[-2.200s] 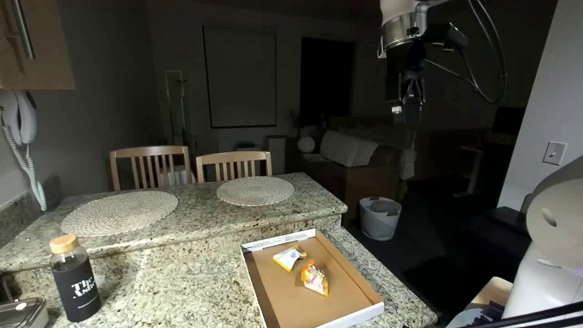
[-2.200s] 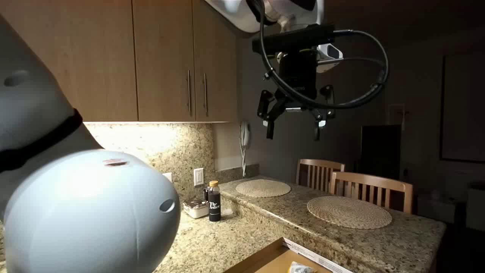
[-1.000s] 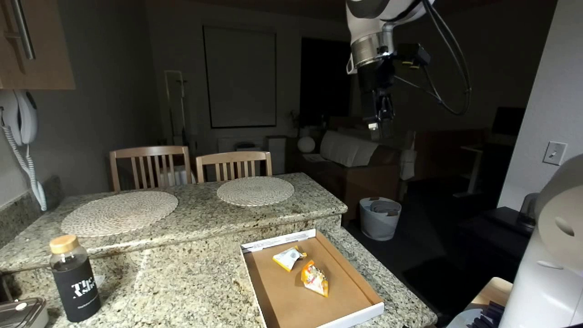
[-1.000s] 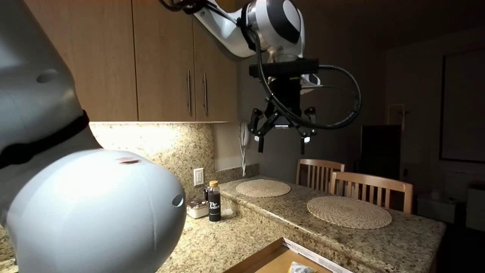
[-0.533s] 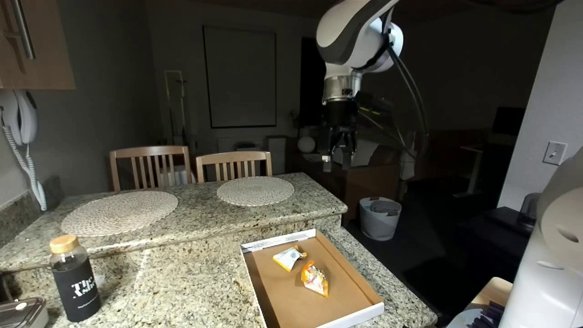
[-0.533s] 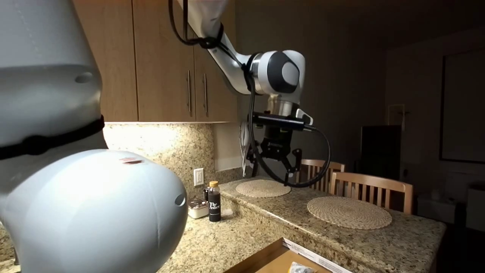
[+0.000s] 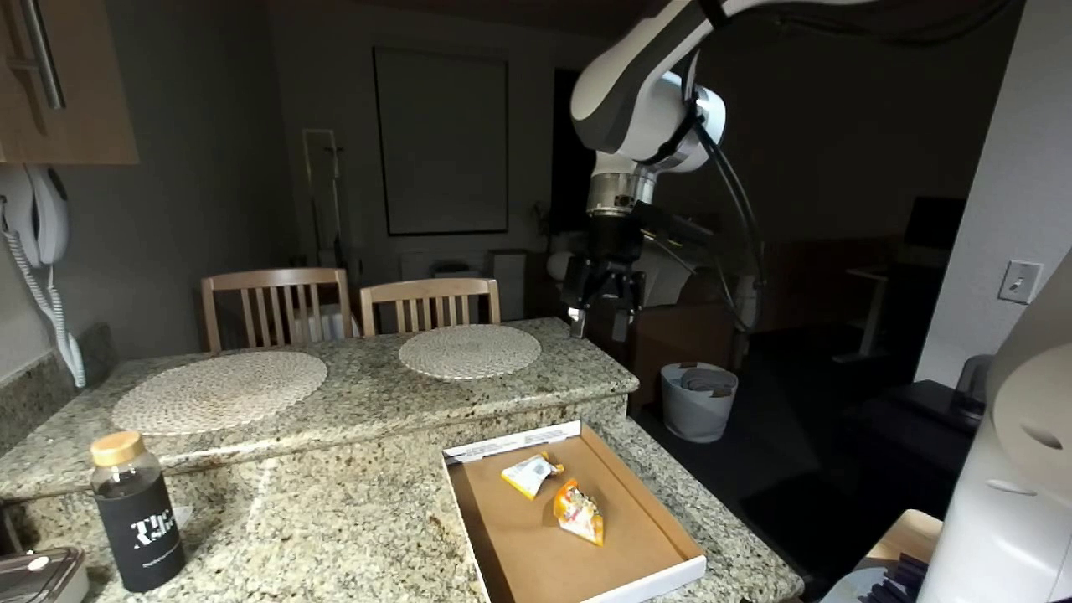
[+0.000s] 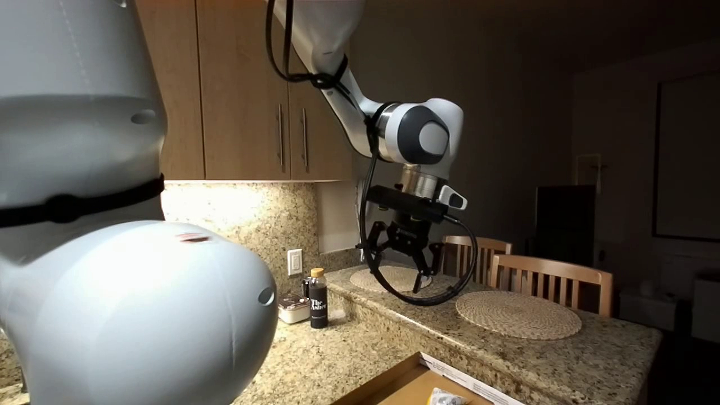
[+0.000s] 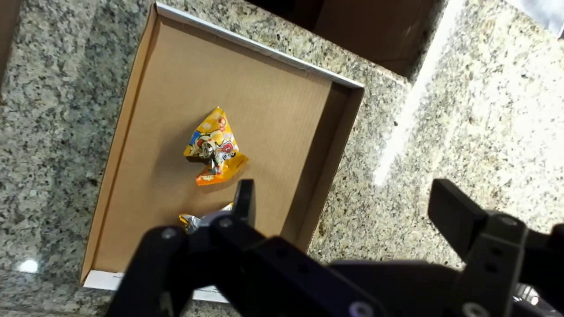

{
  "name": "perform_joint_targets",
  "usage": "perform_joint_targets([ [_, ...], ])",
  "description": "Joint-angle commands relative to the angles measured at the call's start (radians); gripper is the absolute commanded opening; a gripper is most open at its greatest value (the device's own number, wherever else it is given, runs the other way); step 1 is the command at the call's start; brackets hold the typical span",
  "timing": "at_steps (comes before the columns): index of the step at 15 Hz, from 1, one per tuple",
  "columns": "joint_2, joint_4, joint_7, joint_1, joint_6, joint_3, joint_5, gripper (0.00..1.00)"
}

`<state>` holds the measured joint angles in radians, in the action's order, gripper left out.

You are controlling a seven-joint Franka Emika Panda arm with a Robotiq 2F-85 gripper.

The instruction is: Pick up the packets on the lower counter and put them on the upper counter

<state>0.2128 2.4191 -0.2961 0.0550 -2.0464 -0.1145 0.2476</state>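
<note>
Packets (image 9: 215,145) in box (image 9: 264,94), "The Asher" bottle (image 8: 318,306)

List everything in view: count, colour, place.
Packets: two, one orange, one whitish, in box
Box: one, brown and white, lower counter
Lower counter: one, speckled, foreground
Upper counter: one, speckled, beyond
Placemats: two, beige, upper counter
Bottle: one, black, tan cap, lower counter
Lidded container: one, white, beside bottle
Chairs: two, tan, behind upper counter
Phone: one, white, wall-mounted
Basket: one, grey, floor
Electrical plates: two, white, wall-mounted
Cabinet doors: several, tan, overhead
Background furniture: unclear, dark, behind
Arm: one, white, raised
Gripper: one, black, midair, open
</note>
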Motion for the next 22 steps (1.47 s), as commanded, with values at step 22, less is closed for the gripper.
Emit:
perform_joint_targets([
  [22,-0.659,-0.203,0.262,-0.115,-0.463,0.101,0.251,1.00],
])
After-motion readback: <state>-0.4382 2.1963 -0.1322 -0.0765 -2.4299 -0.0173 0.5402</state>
